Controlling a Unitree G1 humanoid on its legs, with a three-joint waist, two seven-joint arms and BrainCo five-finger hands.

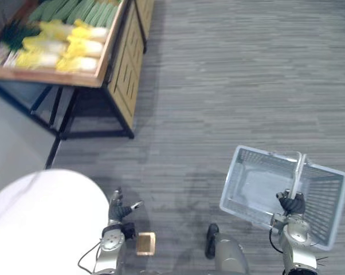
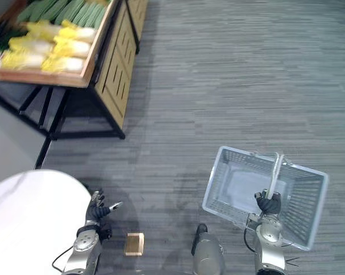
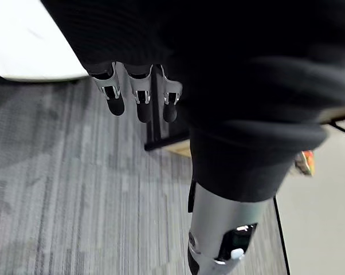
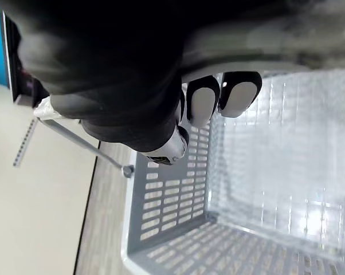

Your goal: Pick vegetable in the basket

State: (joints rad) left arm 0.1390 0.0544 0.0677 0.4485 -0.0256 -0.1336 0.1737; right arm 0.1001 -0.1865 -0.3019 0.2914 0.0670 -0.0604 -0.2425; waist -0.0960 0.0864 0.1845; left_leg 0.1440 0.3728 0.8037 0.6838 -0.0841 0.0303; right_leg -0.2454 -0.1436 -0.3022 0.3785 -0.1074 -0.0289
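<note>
the vegetables, pale yellow heads beside long green ones, lie in one wooden crate on a stand, well apart from both hands; their number is hard to count. one grey basket hangs from the right hand, whose fingers curl round its handle. the left hand hovers low, fingers loosely spread, holding nothing.

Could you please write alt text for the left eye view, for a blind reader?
The right hand grips the handle of an empty grey basket over carpet. The left hand hangs open beside a white rounded surface; a wooden stand of yellow and green vegetables stands farther off.
</note>
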